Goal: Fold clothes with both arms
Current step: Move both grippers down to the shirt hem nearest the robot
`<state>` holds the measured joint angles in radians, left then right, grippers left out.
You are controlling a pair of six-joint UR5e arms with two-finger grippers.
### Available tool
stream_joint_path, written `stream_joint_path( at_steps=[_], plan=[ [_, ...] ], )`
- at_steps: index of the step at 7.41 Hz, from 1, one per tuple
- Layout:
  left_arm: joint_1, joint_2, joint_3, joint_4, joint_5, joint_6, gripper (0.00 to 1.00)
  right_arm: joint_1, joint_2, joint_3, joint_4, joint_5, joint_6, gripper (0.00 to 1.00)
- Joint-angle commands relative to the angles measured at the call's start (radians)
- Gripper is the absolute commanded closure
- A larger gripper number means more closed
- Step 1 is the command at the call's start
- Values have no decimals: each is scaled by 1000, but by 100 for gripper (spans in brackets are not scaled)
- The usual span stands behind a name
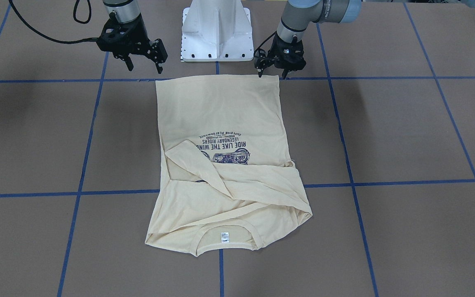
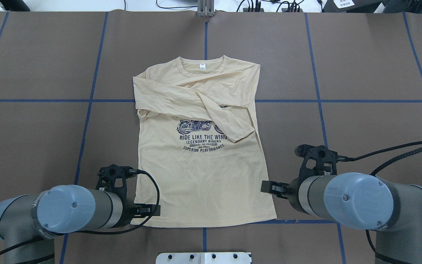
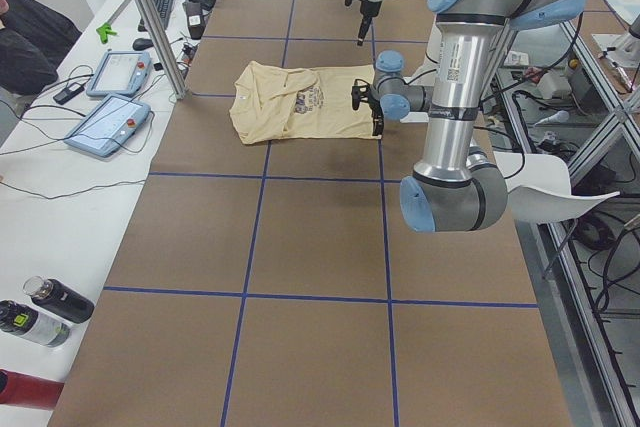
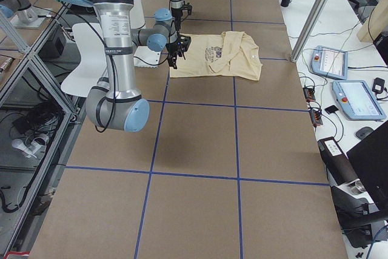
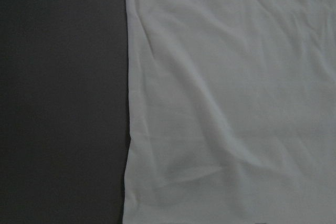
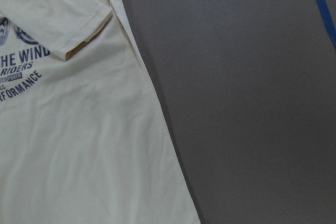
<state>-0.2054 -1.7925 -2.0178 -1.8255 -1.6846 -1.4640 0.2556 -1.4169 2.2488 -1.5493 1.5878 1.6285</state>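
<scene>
The pale cream-yellow long-sleeved T-shirt [image 1: 221, 111] lies flat on the brown table, print up, with both sleeves folded across the chest. Its collar and white neck label [image 2: 202, 66] point away from the robot. My left gripper [image 1: 271, 74] is open and low at the hem's corner, on the shirt's left side in the overhead view [image 2: 143, 212]. My right gripper [image 1: 144, 66] is open and empty, beside the shirt's other side edge near the hem [image 2: 271, 187]. The left wrist view shows plain shirt fabric [image 5: 231, 98] and its edge. The right wrist view shows the shirt [image 6: 79, 145] with a sleeve cuff.
The white pedestal base [image 1: 216, 29] stands just behind the hem. Blue tape lines [image 1: 386, 182] grid the tabletop. A side bench beyond the collar end holds tablets [image 3: 108, 122], a metal post [image 3: 150, 17] and bottles [image 3: 45, 307].
</scene>
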Motion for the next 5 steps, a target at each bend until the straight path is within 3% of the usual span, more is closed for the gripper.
stream_joint_path(
  at_steps=[1, 3, 5],
  plan=[
    [29, -2, 5, 17, 3, -1, 19, -1, -5, 0, 8, 0, 1, 0],
    [49, -2, 10, 17, 3, 5, 36, -1, -4, 2, 6, 0, -1, 0],
    [54, -2, 10, 17, 2, 8, 41, -1, -4, 0, 8, 0, 1, 0]
  ],
)
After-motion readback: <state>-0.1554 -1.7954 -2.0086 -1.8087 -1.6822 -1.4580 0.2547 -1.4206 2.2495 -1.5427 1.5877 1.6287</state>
